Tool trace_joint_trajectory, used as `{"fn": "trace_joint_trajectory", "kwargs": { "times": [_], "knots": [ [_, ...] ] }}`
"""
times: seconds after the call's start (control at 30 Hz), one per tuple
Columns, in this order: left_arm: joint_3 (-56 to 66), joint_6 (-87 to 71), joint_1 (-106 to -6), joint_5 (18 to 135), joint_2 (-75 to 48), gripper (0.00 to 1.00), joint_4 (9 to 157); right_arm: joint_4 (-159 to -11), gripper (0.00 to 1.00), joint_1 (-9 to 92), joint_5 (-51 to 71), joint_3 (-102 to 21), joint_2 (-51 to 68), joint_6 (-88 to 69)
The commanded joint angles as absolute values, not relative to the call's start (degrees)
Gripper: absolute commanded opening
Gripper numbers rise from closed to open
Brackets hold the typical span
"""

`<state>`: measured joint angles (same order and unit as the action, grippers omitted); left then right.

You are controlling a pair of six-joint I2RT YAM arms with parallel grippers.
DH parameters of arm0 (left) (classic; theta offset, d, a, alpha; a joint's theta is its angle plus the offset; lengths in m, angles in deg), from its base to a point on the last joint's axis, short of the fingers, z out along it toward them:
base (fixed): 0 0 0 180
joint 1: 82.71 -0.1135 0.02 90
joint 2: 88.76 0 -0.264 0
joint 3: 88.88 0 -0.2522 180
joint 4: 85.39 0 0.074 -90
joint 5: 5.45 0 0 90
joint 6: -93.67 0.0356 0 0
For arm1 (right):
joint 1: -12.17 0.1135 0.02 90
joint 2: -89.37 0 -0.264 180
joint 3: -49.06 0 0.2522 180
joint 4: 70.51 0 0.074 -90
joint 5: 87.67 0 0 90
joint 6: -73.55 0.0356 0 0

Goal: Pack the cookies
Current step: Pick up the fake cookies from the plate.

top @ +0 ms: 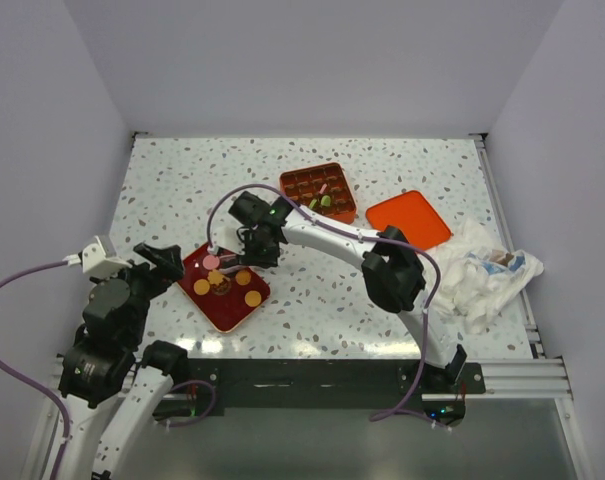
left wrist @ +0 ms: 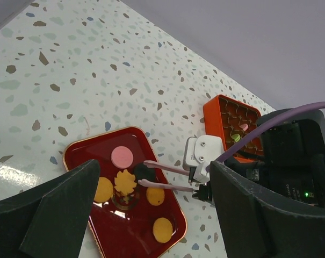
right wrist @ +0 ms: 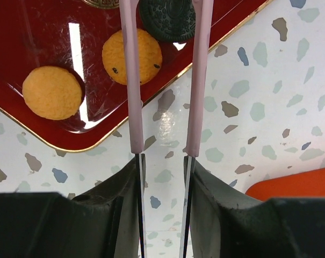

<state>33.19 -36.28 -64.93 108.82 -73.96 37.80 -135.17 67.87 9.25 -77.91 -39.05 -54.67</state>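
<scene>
**Top view:** R gripper (top: 222, 276) over red rectangular tray (top: 232, 312); orange compartment box (top: 304, 182) well apart.
**L-wrist view:** pink fingers (left wrist: 167, 186) flank dark brown round cookie (left wrist: 143, 172) lying on tray.
**R-wrist view:** gap cookie-wide; pinch can't tell.
**Step:** pick-up. Next needs firm squeeze, lift.

The table (top: 182, 180) has a white top speckled with grey, brown and bluish chips, and pale walls close it in on the left, far and right sides. Four things lie directly on it. A dark red tray (top: 222, 310) with a thin gold rim sits near the front edge, left of the middle, turned at an angle to the table edges. An orange box (top: 298, 186) divided into small square compartments stands towards the far side, about the middle. Just to its right, apart from it, a flat orange lid (top: 408, 219) lies turned at an angle. A crumpled white cloth (top: 482, 270) is heaped against the right edge, near the lid.
</scene>
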Motion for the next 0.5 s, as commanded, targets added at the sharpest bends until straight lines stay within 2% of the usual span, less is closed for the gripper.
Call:
{"fn": "trace_joint_trajectory", "kwargs": {
  "times": [0.0, 0.47],
  "knots": [
    [33.5, -37.2, -64.6, 109.5, -75.1, 0.88, 37.8, -136.0, 0.37, 66.8, 8.0, -78.9, -37.1, -55.6],
    [34.1, -37.6, -64.7, 109.2, -75.8, 0.88, 37.9, -137.4, 0.41, 66.7, 8.2, -78.3, -38.2, -55.3]
  ]
}}
